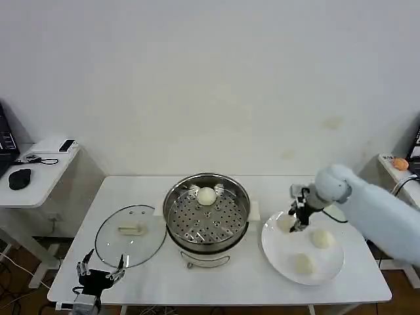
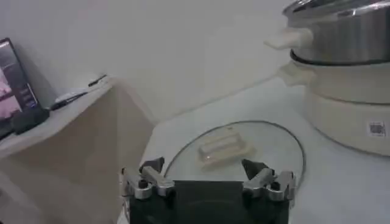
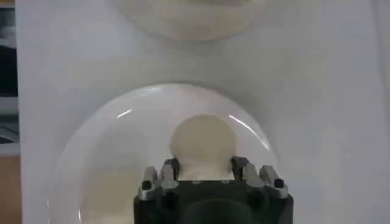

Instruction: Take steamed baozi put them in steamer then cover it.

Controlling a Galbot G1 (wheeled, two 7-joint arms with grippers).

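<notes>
My right end effector (image 1: 296, 222) is up above the white plate (image 1: 289, 264), with its fingers on both sides of one steamed baozi (image 3: 202, 143), hugging it. Two more baozi (image 1: 322, 237) sit on the plate just past it. One baozi (image 1: 206, 195) is already in the steamer (image 1: 207, 210), off to its side. My left end effector (image 1: 100, 272) waits with fingers spread apart, and the cover (image 2: 234, 149) lies flat on the surface (image 1: 131, 197) right in front of it.
</notes>
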